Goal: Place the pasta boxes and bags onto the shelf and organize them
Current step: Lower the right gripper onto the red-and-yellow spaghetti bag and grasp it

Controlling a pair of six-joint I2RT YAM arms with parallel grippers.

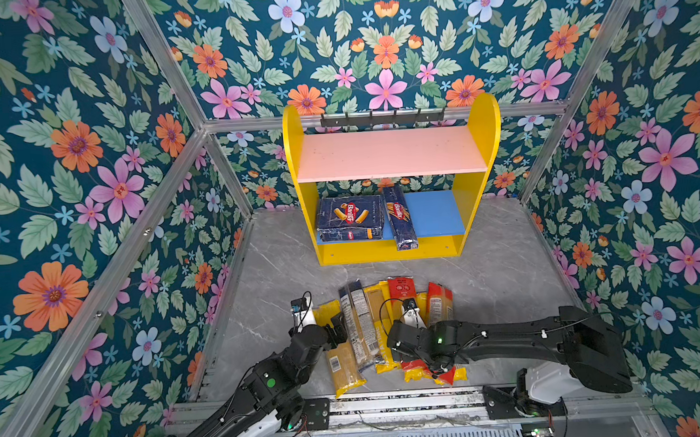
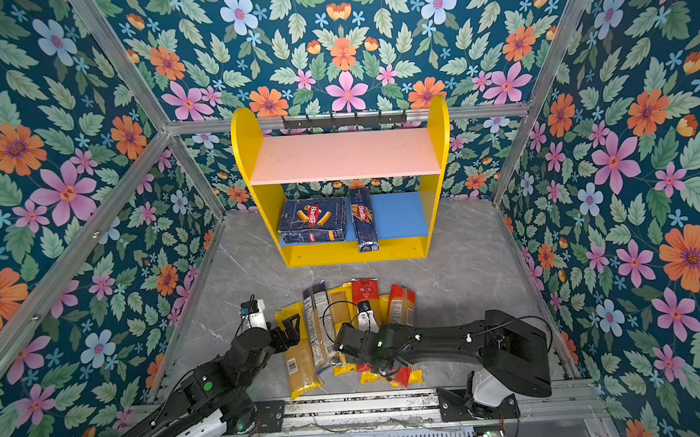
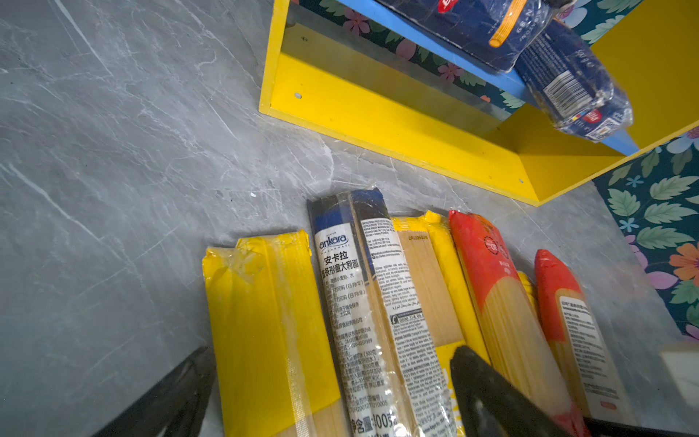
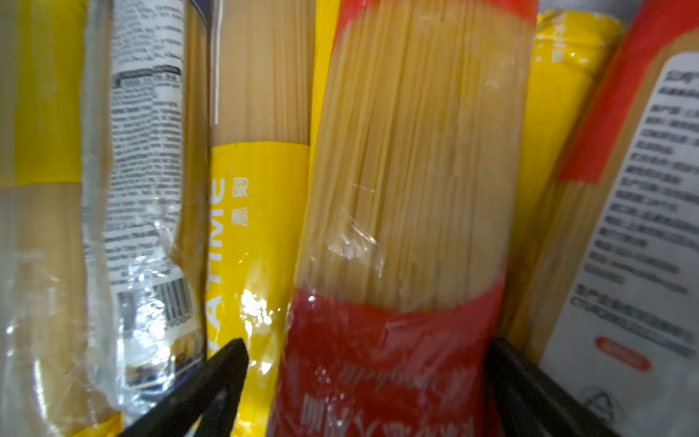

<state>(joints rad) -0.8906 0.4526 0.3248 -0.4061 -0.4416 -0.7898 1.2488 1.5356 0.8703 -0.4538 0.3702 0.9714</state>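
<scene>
Placed: both dark blue cardboard Barilla boxes lie on the blue lower board (image 1: 436, 213) of the yellow-sided two-tier shelf (image 1: 391, 251); wide flat rigatoni box (image 1: 349, 217) at left, long narrow spaghetti box (image 1: 399, 219) just right of it, near end overhanging; pink upper board (image 1: 390, 153) bare.

Outstanding, by judgement: every slim plastic spaghetti bag (image 1: 371, 304); all lie side by side on the grey marble table (image 1: 486, 270), near edge.

Left gripper (image 3: 333, 408): fingers spread, empty, over the leftmost yellow bag (image 3: 264, 321) and navy white-labelled bag (image 3: 351, 302); right gripper (image 4: 370, 393): fingers spread astride a red-and-clear bag (image 4: 412, 170), unclamped.
</scene>
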